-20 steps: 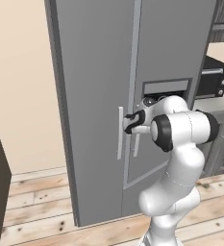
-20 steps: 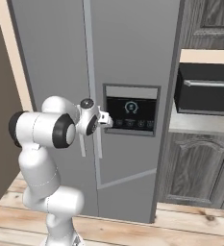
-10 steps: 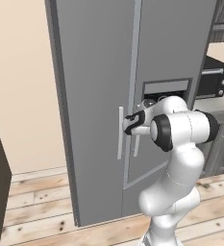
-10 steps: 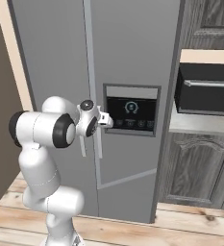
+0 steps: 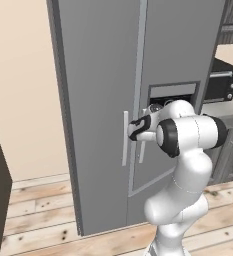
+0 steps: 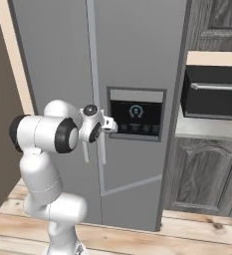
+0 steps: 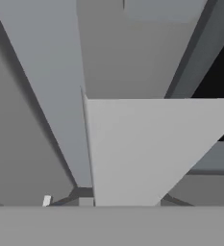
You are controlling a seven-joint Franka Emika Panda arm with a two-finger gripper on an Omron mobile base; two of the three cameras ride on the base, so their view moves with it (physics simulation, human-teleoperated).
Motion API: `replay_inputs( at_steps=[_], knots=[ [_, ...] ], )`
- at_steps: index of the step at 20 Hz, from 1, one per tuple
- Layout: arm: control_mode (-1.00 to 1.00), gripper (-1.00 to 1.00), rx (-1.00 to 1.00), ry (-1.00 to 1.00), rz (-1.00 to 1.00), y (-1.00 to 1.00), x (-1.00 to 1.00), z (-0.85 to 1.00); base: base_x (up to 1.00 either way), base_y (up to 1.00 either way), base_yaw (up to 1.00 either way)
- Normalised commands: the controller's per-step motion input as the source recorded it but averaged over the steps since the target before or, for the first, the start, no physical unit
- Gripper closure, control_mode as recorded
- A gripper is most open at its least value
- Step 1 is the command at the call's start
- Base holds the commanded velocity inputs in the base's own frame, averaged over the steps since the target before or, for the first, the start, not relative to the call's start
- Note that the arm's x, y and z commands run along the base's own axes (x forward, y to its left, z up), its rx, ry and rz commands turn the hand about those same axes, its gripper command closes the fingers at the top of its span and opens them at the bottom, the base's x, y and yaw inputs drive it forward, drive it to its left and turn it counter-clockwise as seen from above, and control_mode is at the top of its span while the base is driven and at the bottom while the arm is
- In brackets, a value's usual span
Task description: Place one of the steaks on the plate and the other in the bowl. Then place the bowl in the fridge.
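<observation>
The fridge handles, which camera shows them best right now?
The left base view: both slim handles stand out against the closed fridge doors, with the end effector at them. In the right base view the arm covers most of them. The hand view gives one pale bar close up.

Home kitchen: tall grey fridge [image 6: 137, 60] with dispenser panel [image 6: 136, 115], black microwave [image 6: 214, 93] at 3 o'clock on worktop [image 6: 207, 129], dark wood cabinets [image 6: 202, 174], plank floor [image 6: 187, 239].
</observation>
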Motion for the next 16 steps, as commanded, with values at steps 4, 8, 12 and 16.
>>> replay_inputs(
  at_steps=[4, 8, 12, 16],
  knots=[
    [-1.0, 1.0, 0.0, 0.0, -0.01, -0.16, -0.05, 0.0, 0.0, 0.0, 0.0],
    [-1.0, 1.0, 0.0, 0.0, -0.05, -0.1, -0.41, 0.0, 0.0, 0.0, 0.0],
    [-1.0, 1.0, 0.01, 0.0, -0.03, -0.11, -0.61, 0.05, 0.0, 0.0, 0.0],
    [-1.0, 1.0, 0.14, 0.0, 0.03, -0.49, -0.62, 0.05, 0.0, 0.0, 0.0]
  ],
)
